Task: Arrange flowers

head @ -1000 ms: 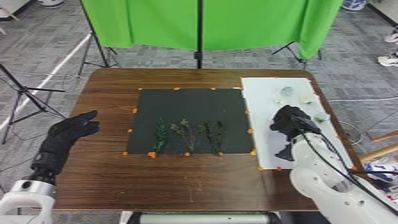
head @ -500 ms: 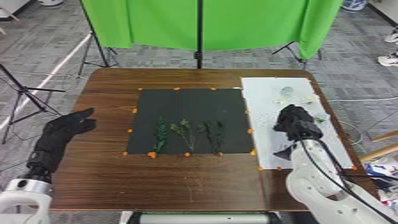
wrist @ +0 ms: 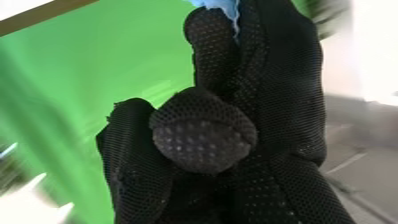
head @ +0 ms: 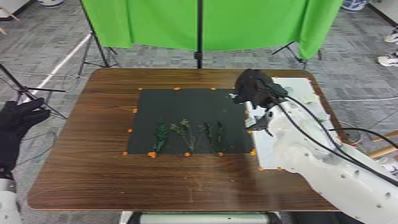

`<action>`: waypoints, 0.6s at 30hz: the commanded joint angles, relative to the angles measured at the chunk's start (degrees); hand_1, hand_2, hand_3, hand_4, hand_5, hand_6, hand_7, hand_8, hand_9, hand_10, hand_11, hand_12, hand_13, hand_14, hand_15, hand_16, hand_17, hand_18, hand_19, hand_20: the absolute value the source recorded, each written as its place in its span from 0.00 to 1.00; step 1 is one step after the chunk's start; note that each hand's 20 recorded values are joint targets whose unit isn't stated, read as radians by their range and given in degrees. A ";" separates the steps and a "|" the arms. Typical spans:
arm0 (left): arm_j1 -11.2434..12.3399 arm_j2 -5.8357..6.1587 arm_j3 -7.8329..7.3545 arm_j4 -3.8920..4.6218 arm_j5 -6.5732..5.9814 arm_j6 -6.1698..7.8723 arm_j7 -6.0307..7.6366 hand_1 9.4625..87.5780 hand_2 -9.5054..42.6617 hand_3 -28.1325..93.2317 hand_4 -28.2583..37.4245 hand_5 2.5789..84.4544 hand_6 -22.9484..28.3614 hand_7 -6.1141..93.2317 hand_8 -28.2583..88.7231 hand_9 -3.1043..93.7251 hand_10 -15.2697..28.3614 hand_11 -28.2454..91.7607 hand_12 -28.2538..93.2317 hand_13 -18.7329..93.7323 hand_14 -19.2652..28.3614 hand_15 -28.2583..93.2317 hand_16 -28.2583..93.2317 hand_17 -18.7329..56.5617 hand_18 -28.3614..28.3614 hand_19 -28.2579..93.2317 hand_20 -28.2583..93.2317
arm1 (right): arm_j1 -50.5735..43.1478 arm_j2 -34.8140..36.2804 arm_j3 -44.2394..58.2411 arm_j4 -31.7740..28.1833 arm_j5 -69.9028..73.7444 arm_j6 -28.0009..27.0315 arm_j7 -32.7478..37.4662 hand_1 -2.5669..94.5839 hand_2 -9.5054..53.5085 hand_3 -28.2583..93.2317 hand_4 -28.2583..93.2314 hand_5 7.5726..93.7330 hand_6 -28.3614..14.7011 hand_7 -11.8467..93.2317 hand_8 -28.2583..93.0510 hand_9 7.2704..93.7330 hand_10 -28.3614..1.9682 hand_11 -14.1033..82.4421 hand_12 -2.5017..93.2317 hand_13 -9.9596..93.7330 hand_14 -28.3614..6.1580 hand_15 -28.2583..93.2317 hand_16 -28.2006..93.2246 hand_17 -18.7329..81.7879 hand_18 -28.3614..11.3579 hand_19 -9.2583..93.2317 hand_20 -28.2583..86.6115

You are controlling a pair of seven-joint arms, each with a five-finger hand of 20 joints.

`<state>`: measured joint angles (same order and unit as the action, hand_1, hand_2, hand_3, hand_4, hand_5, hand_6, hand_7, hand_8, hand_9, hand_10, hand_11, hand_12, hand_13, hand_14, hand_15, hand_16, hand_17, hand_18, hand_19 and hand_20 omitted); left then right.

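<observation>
The right hand [head: 258,89] pinches a light-blue flower [wrist: 218,4] over the white sheet's [head: 274,157] left edge, while the left hand [head: 18,120], loosely open, hangs outside the table's [head: 98,180] left edge.

The head view looks forward and down from high over the counter [head: 98,182], taking it in whole. The right wrist view sits close against the right hand [head: 256,87], facing past it. Both share that hand and the green cloth [head: 155,25].
</observation>
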<state>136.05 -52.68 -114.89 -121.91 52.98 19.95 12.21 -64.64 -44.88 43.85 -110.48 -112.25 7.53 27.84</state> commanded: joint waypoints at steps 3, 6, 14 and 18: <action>0.78 -1.73 1.74 1.72 -1.02 -0.58 0.74 0.09 0.89 0.74 0.00 0.60 0.62 0.14 0.19 0.58 0.72 0.39 0.32 0.52 0.78 0.39 0.20 0.41 0.70 0.34 0.38 | 20.73 -19.47 -14.78 9.81 1.91 -5.15 -6.27 1.00 0.00 0.00 0.62 0.78 0.62 0.45 0.36 0.96 0.64 0.27 0.51 0.99 0.81 0.71 0.52 0.84 0.43 1.00 0.69; 0.43 -1.89 2.84 1.76 0.43 -0.17 0.78 0.09 0.89 0.74 0.00 0.60 0.62 0.14 0.19 0.58 0.72 0.39 0.32 0.52 0.78 0.39 0.20 0.41 0.70 0.34 0.38 | 22.40 -23.26 -17.89 12.87 1.74 -8.41 -9.13 1.00 0.00 0.00 0.62 0.78 0.62 0.45 0.36 0.96 0.64 0.27 0.51 0.99 0.81 0.71 0.52 0.84 0.43 1.00 0.70; -0.95 -1.58 4.68 1.95 2.85 -1.49 0.30 0.11 0.83 0.74 0.00 0.58 0.63 0.13 0.19 0.56 0.73 0.39 0.32 0.51 0.78 0.39 0.20 0.40 0.70 0.34 0.37 | 24.36 -29.95 -24.06 18.54 -2.09 -12.44 -12.08 1.00 0.00 0.00 0.61 0.77 0.63 0.46 0.35 0.96 0.66 0.27 0.51 0.99 0.81 0.72 0.52 0.84 0.43 1.00 0.70; -1.24 -1.74 5.44 1.52 4.41 -2.29 -0.41 0.11 0.73 0.74 0.00 0.57 0.64 0.13 0.19 0.55 0.73 0.39 0.32 0.51 0.79 0.39 0.20 0.40 0.70 0.34 0.37 | 24.62 -31.57 -25.09 20.51 -2.96 -12.83 -12.43 1.00 0.00 0.00 0.61 0.76 0.64 0.47 0.35 0.96 0.66 0.27 0.51 0.99 0.82 0.72 0.51 0.84 0.43 1.00 0.70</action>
<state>135.38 -53.91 -110.83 -120.28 55.26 19.47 12.84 -40.17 -71.94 20.49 -92.15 -113.50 -4.38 16.32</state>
